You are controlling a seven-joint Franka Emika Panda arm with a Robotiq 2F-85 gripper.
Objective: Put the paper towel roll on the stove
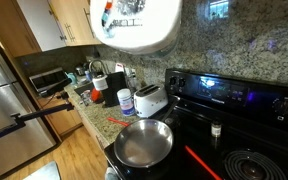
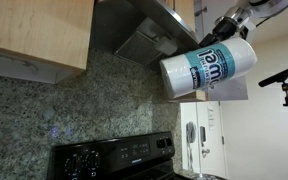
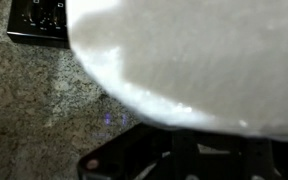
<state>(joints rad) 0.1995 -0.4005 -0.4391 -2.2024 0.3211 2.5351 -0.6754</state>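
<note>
The paper towel roll (image 2: 209,65) is white with a teal print band and hangs high in the air, held by my gripper (image 2: 231,24), which is shut on its upper end. In an exterior view the roll (image 1: 134,25) fills the top of the frame, above the counter and the left edge of the stove (image 1: 234,125). The stove is black with a raised back panel (image 2: 114,160) and a blue-lit display. In the wrist view the roll (image 3: 194,55) fills most of the frame. The dark gripper body (image 3: 184,150) shows below it, and the fingertips are hidden.
A round silver frying pan (image 1: 144,143) sits on the stove's near-left burner. A white toaster (image 1: 150,100) and a small white canister (image 1: 125,101) stand on the granite counter (image 1: 99,118) beside the stove. A range hood (image 2: 149,35) hangs close to the roll.
</note>
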